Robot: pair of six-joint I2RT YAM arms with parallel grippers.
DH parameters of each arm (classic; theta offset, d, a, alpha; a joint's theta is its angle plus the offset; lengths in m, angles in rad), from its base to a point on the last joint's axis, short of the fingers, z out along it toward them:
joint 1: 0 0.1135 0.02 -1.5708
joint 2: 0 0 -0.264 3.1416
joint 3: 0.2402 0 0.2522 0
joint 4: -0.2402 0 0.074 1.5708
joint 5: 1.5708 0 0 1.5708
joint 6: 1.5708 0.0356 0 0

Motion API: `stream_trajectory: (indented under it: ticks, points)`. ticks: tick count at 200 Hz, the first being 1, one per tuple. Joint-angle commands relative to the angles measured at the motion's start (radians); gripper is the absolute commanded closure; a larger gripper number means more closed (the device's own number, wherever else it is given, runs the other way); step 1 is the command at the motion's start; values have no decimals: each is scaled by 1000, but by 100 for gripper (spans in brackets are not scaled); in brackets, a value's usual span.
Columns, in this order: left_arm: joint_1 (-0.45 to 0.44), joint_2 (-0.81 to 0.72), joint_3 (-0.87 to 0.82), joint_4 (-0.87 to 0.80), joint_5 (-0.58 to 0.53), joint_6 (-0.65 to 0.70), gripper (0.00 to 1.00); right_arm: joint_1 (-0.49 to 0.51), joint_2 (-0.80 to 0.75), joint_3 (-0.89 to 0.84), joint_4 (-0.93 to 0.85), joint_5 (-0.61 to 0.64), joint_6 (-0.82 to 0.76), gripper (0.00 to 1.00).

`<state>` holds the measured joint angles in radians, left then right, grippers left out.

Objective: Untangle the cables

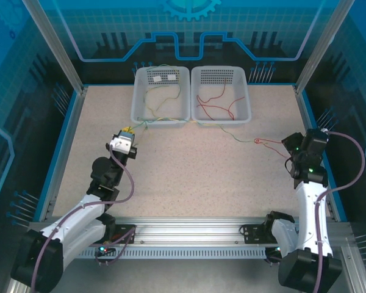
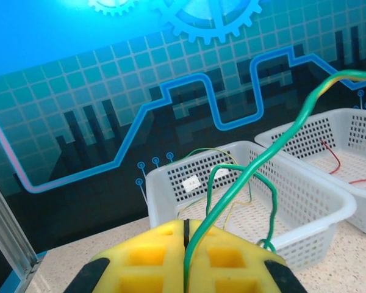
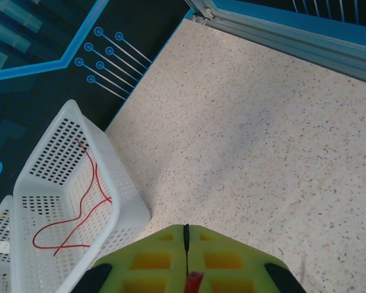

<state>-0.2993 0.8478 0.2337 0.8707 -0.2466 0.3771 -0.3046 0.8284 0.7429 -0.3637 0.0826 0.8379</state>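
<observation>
Running left to right across the speckled surface (image 1: 189,177), the tangled line is strung between both arms. The left gripper (image 2: 184,259) has its jaws closed on a thin green wire (image 2: 256,162), which rises toward the left white perforated plastic basket (image 2: 311,235). Well apart to the right, the right gripper (image 3: 186,259) has its jaws closed on a thin red wire (image 1: 260,141). Green seems to meet red nearer the right arm, so the coming pull probably turns on that left-right axis.
</observation>
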Motion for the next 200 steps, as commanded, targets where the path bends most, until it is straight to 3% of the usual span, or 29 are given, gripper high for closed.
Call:
stream_trajectory:
  ticks: [1,22,68,103,155,200]
  points:
    - [30,-19,-31,98,-61,-37,100,-38,-16,-15,-36,62,18,100]
    - [32,-19,-21,75,-60,-41,100,-43,-20,-14,-54,86,30,100]
    - [60,-45,-53,146,-173,-24,100,-93,-61,-6,-158,218,85,100]
    - [88,-55,-58,153,-182,-36,100,-129,-48,-7,-164,194,79,100]
    - [88,-61,5,16,80,-141,100,-105,-66,-87,69,-47,49,100]
    - [86,-95,62,-71,309,-272,100,36,-26,-48,272,-262,-87,100]
